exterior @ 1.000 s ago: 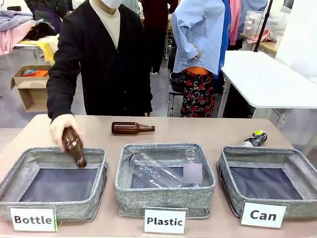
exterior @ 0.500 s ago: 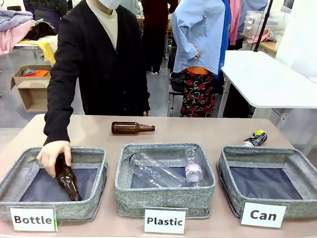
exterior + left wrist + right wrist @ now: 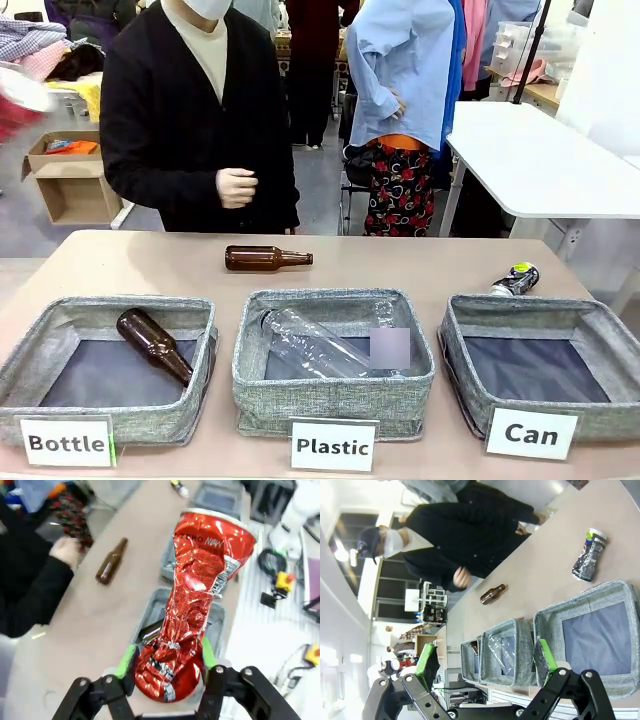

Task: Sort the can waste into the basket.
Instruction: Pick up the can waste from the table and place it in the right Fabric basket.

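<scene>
A crushed red can (image 3: 200,580) with white marks stands upright between the green pads of my left gripper (image 3: 167,660), which is shut on it high above the table. The black-silver can (image 3: 515,279) with a green-yellow end lies on the table just behind the grey basket (image 3: 530,305) signed "Can". From the right wrist the same can (image 3: 588,555) shows beyond the basket (image 3: 580,599), whose dark floor is bare. My right gripper (image 3: 485,660) hangs open above the table's near side with nothing between its fingers.
A brown bottle (image 3: 268,259) lies on the table at the middle back. Another brown bottle (image 3: 155,345) lies in the "Bottle" bin (image 3: 60,318). The "Plastic" bin (image 3: 330,410) holds clear bottles. The person's hand (image 3: 236,187) is drawn back at chest height.
The person has laid the brown bottle in the "Bottle" bin, let go and drawn the hand back to the chest. A red and white blur now shows at the front view's left edge.
</scene>
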Robot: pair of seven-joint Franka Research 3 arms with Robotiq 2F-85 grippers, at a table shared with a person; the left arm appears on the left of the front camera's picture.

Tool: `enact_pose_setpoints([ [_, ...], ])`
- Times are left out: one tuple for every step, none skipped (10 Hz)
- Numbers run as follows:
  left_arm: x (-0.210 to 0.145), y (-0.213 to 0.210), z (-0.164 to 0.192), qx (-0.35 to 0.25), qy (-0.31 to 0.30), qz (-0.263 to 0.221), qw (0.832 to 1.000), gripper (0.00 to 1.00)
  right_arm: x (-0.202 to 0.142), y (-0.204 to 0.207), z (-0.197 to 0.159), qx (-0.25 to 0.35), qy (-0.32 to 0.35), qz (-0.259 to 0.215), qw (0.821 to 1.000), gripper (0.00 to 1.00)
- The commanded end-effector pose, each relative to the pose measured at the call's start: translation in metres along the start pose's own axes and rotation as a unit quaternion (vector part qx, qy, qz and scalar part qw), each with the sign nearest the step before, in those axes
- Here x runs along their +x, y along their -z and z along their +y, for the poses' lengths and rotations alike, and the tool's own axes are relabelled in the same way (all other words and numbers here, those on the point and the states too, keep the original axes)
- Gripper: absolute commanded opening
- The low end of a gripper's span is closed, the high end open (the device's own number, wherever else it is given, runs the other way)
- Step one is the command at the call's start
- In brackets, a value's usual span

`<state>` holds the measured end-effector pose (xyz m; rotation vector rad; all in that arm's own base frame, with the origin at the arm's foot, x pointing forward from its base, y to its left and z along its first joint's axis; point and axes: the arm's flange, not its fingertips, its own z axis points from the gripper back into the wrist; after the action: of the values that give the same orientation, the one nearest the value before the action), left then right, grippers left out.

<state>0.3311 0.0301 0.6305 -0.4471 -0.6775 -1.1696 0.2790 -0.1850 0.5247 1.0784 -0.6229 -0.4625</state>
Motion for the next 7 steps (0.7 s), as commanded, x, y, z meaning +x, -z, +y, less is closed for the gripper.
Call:
enact_pose_setpoints([
  [0.053, 0.055, 0.025, -0.037, 0.031, 0.053, 0.997, 0.58, -0.009, -0.034, 0.033, 0.006, -0.069, -0.013, 0.997, 1.0],
  [0.091, 0.093, 0.034, -0.062, 0.026, 0.06, 0.996, 0.58, -0.021, -0.067, 0.053, -0.011, -0.095, 0.01, 0.995, 1.0],
  [0.132, 0.136, 0.043, -0.031, -0.027, 0.025, 0.999, 0.58, -0.031, -0.097, 0.06, -0.042, -0.123, 0.03, 0.991, 1.0],
  [0.176, 0.188, 0.042, -0.051, -0.03, 0.032, 0.998, 0.58, -0.039, -0.127, 0.058, -0.077, -0.151, 0.022, 0.985, 1.0],
  [0.213, 0.236, 0.031, -0.052, -0.021, 0.056, 0.997, 0.58, -0.041, -0.15, 0.054, -0.079, -0.158, 0.022, 0.984, 1.0],
  [0.248, 0.276, 0.015, -0.081, 0.022, 0.079, 0.993, 0.58, -0.036, -0.167, 0.047, -0.083, -0.159, -0.002, 0.984, 1.0],
  [0.282, 0.316, -0.004, -0.1, 0.044, 0.104, 0.989, 0.58, -0.032, -0.18, 0.04, -0.072, -0.151, -0.019, 0.986, 1.0],
])
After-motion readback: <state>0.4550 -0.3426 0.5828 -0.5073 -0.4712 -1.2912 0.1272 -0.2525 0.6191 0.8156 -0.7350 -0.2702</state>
